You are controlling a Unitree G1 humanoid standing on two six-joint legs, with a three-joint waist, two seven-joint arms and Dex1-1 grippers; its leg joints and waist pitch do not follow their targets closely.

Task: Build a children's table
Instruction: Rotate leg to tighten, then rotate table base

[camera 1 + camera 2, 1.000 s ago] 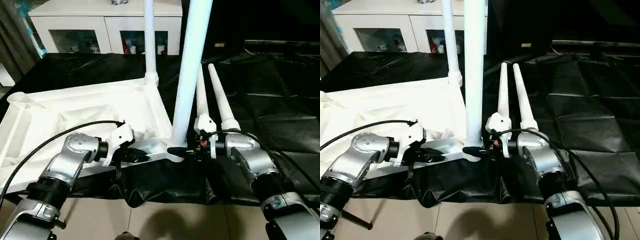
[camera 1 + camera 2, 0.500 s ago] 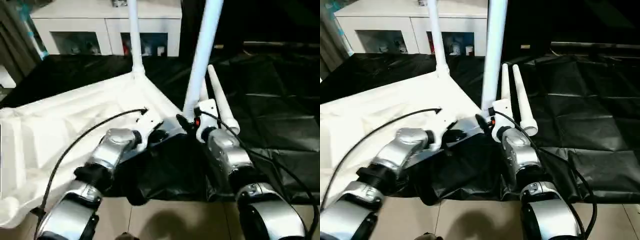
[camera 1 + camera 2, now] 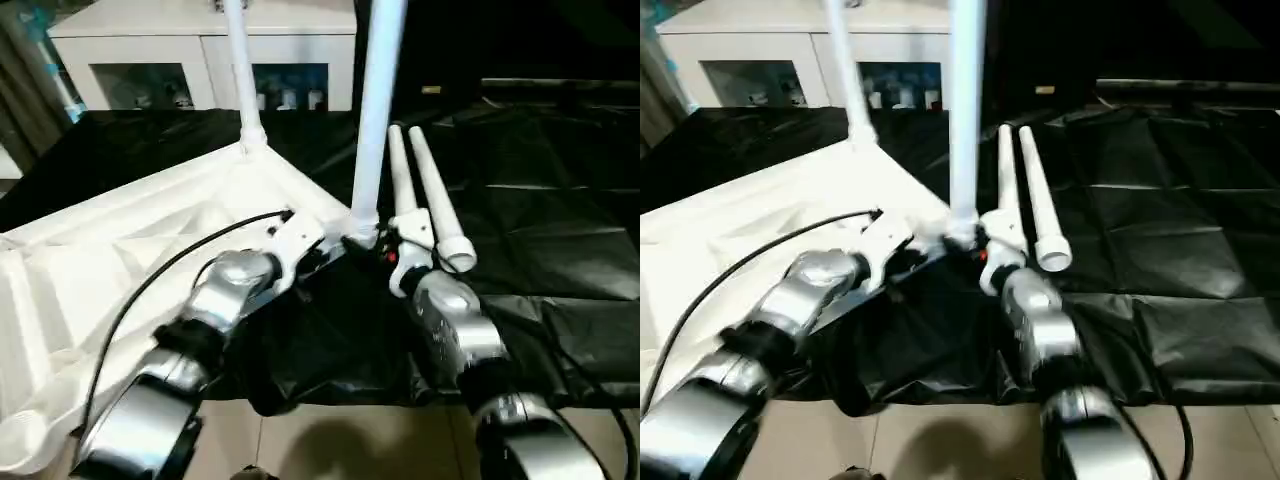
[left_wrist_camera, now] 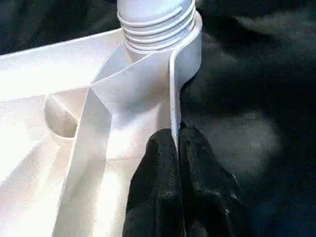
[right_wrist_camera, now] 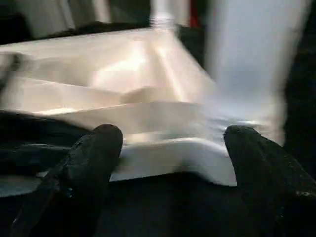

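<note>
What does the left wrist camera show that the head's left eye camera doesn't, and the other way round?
Left wrist camera alone: close up, the left gripper has its jaws shut on the thin edge wall of the tabletop, just below a leg's ribbed, threaded end seated in the corner socket.

Left eye camera alone: two standing legs, two loose legs lying on the black sheet, the white cabinets behind, and the right gripper at the near leg's base.

Both: the white tabletop lying underside up, and that near corner with its leg.
</note>
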